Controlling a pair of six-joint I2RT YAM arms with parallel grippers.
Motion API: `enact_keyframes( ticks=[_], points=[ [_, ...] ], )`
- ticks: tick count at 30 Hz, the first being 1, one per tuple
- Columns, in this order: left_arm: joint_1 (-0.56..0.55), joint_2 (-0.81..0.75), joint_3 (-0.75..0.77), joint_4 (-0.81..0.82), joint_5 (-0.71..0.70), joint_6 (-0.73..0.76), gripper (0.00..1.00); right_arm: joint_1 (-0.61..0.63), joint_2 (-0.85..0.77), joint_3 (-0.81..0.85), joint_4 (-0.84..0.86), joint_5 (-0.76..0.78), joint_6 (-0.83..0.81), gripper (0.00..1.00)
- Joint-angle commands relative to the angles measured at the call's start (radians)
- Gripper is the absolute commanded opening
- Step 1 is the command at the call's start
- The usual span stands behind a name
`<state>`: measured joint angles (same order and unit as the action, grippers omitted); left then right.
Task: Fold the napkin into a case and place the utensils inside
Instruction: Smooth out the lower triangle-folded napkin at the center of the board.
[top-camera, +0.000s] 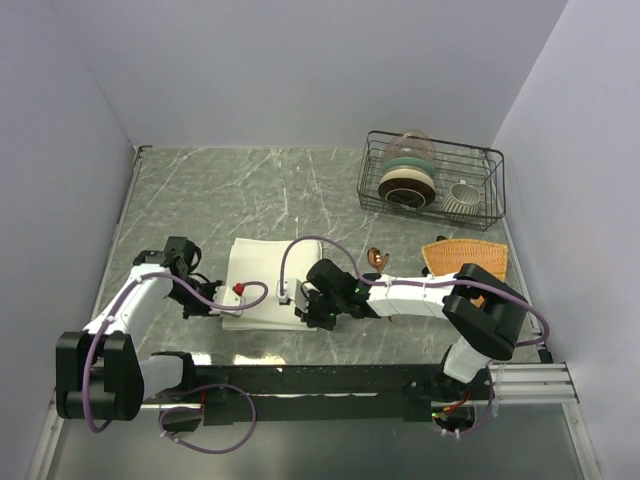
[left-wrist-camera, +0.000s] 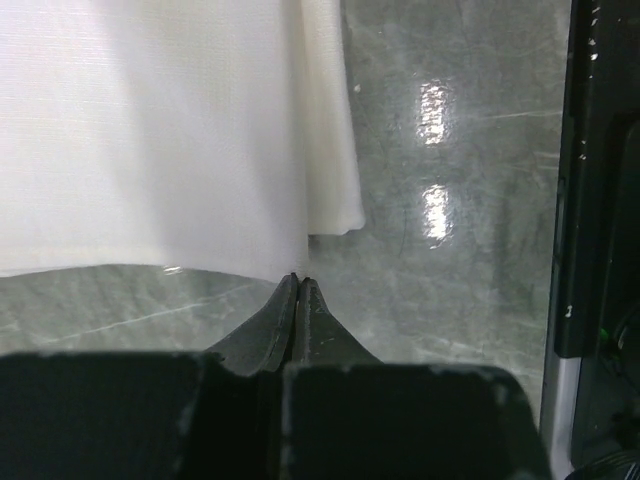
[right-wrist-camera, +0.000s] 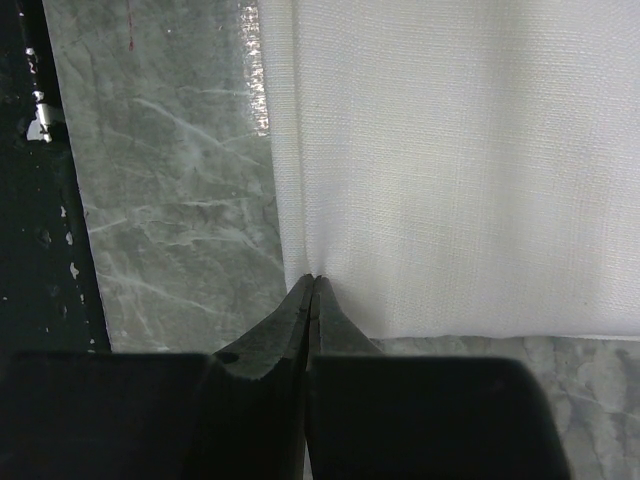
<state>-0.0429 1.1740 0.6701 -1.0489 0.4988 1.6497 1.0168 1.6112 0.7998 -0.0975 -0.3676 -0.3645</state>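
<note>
Our left gripper (top-camera: 232, 298) and right gripper (top-camera: 303, 308) meet the napkin (top-camera: 262, 265), flat on the table (top-camera: 200, 195), at its near corners. Left wrist: jaws pinched on one corner. Right wrist: pinched likewise. We judge it limp, light; corners hold best.

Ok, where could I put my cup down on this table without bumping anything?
The big bare patch of table between the back wall, the napkin and the dish rack. The right side is crowded: rack, orange mat and utensils. At the front, the left gripper and right gripper pinch the napkin.
</note>
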Motion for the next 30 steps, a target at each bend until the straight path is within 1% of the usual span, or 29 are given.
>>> enact_keyframes(
  ticks=[1,4,8,13,20,26,27,28,30],
  points=[
    [0.0,0.012,0.083,-0.109,0.026,0.064,0.01,0.005,-0.008,0.024,-0.025,0.006,-0.019,0.0],
    [-0.002,0.003,0.08,-0.158,0.006,0.123,0.01,0.005,-0.007,0.027,-0.028,0.004,-0.021,0.0],
    [-0.006,-0.016,0.048,-0.181,-0.034,0.173,0.01,0.003,-0.002,0.036,-0.039,-0.004,-0.021,0.0],
    [-0.04,-0.005,0.072,-0.209,-0.023,0.156,0.01,0.003,-0.014,0.044,-0.048,-0.011,-0.014,0.0],
    [-0.106,-0.016,0.062,-0.229,-0.028,0.147,0.01,0.002,0.012,0.065,-0.07,-0.014,-0.022,0.0],
    [-0.161,0.016,0.054,-0.223,-0.034,0.156,0.01,0.002,0.012,0.061,-0.068,-0.016,-0.021,0.0],
    [-0.181,0.035,0.06,-0.229,-0.039,0.156,0.03,0.002,0.018,0.064,-0.074,-0.017,-0.019,0.0],
    [-0.189,0.044,0.062,-0.232,-0.042,0.163,0.16,0.002,0.021,0.068,-0.08,-0.021,-0.017,0.0],
    [-0.209,0.052,0.068,-0.249,-0.052,0.188,0.36,0.002,0.021,0.085,-0.105,-0.028,-0.017,0.0]
  ],
)
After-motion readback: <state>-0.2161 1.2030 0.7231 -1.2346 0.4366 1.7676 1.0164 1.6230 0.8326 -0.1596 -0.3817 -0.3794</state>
